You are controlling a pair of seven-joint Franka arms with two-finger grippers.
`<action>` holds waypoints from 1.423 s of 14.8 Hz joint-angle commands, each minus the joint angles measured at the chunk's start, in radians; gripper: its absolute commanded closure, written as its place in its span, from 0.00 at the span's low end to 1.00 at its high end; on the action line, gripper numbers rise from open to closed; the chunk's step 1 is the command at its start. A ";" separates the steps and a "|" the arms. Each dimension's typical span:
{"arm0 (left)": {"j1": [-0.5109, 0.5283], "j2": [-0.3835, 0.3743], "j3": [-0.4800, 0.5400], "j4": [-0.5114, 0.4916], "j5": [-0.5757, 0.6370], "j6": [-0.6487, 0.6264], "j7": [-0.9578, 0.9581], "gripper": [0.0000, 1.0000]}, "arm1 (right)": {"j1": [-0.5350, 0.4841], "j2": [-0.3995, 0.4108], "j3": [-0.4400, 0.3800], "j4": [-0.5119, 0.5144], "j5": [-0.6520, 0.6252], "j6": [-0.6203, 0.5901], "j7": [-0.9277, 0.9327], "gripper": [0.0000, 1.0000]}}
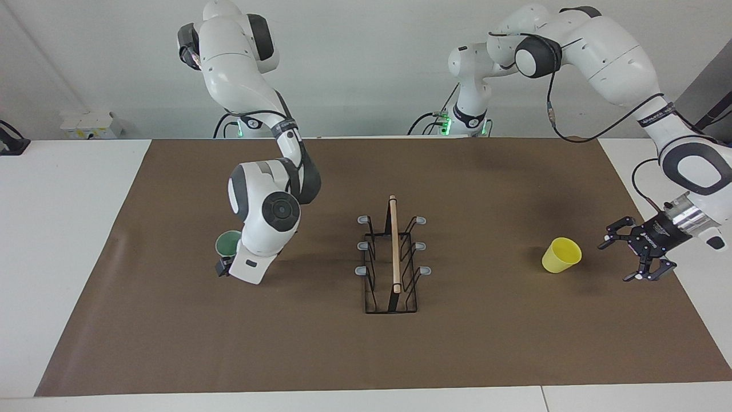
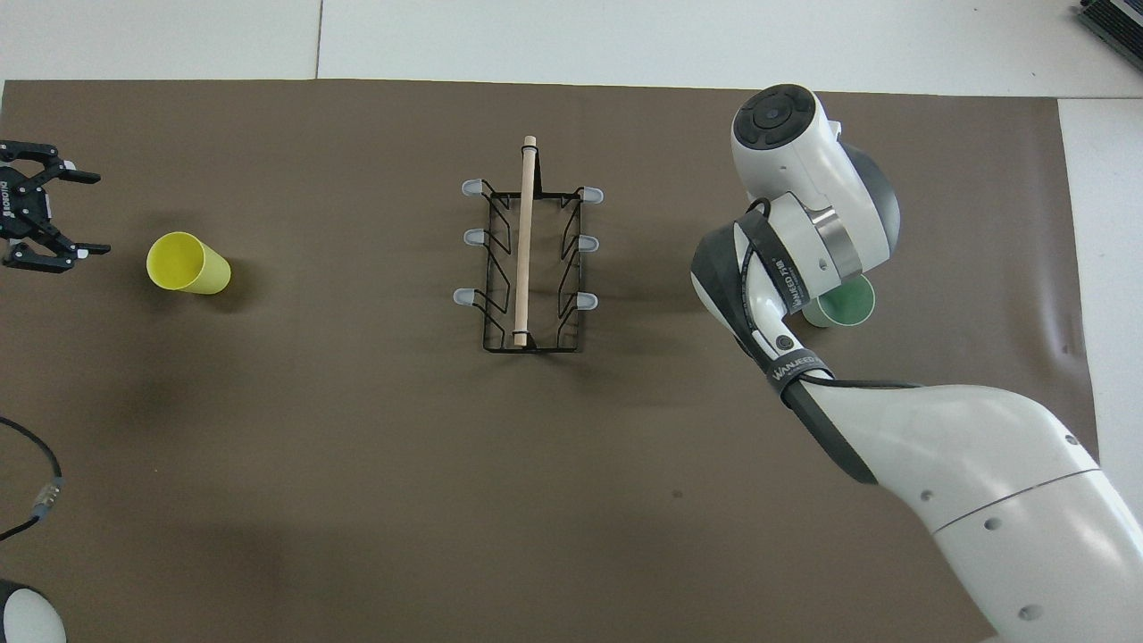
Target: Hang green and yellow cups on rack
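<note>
I see the rack [image 1: 392, 257] mid-mat, pegs bare. Yellow cup [image 1: 561, 255] lies tilted toward the left arm's end; green cup [image 1: 228, 244] toward the right arm's.

Brown-matted table [image 1: 171, 343], rack [image 1: 392, 269], yellow cup [image 1: 561, 255], green cup [image 1: 228, 244]

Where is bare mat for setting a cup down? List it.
Bare brown mat lies between the rack and the yellow cup, and along the edge farthest from the robots. It is crowded at the green cup, under the right pincer.

Brown mat [image 1: 229, 343] (covering most), white table [image 1: 57, 229]
</note>
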 commanded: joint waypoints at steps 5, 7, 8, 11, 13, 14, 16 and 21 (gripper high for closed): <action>-0.028 -0.159 0.022 -0.329 -0.130 0.083 0.003 0.00 | 0.004 -0.008 0.020 -0.110 -0.073 -0.017 -0.254 0.00; -0.032 -0.184 0.022 -0.406 -0.184 0.142 0.015 0.00 | 0.007 -0.005 0.020 -0.127 -0.113 -0.026 -0.262 0.00; -0.035 -0.187 0.022 -0.421 -0.208 0.158 0.019 0.00 | 0.007 -0.004 0.019 -0.139 -0.127 -0.026 -0.266 0.00; -0.048 -0.208 0.022 -0.489 -0.291 0.227 0.020 0.00 | 0.015 -0.005 0.020 -0.159 -0.197 -0.057 -0.326 0.00; -0.068 -0.215 0.022 -0.525 -0.331 0.256 0.022 0.00 | 0.017 -0.007 0.019 -0.177 -0.209 -0.060 -0.329 0.00; -0.077 -0.224 0.020 -0.550 -0.342 0.274 0.031 0.00 | 0.017 -0.008 0.019 -0.187 -0.220 -0.061 -0.329 0.00; -0.093 -0.228 0.020 -0.573 -0.386 0.295 0.040 0.00 | 0.018 -0.019 0.020 -0.217 -0.249 -0.072 -0.329 0.00; -0.134 -0.235 0.014 -0.621 -0.463 0.385 0.043 0.00 | 0.017 -0.028 0.019 -0.224 -0.282 -0.097 -0.420 1.00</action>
